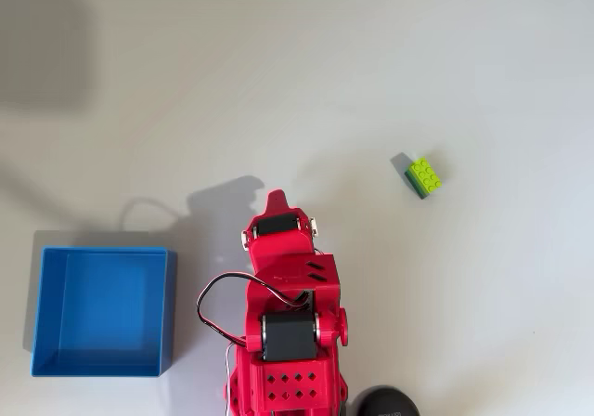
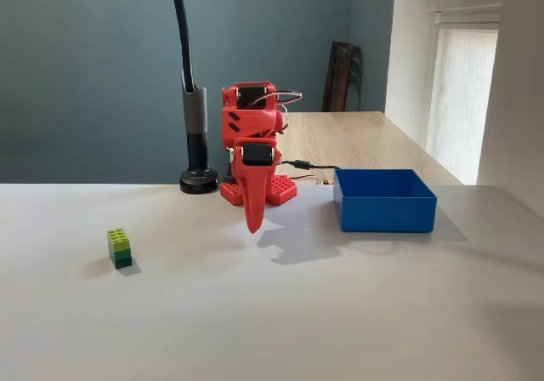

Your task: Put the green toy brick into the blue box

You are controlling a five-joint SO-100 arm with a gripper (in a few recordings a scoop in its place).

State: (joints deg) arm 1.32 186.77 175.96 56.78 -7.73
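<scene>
Overhead view: brick (image 1: 423, 176) on table (image 1: 464, 323), well right of and slightly beyond gripper (image 1: 277, 198); long axis diagonal. Fingers slightly open, empty. Box (image 1: 102, 370) at opposite side, left.

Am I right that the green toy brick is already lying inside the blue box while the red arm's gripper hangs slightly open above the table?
Not quite: the green toy brick stands on the bare table, well apart from the blue box, as the overhead view shows. The box is empty. The rest holds: the gripper hangs slightly open above the table.
</scene>
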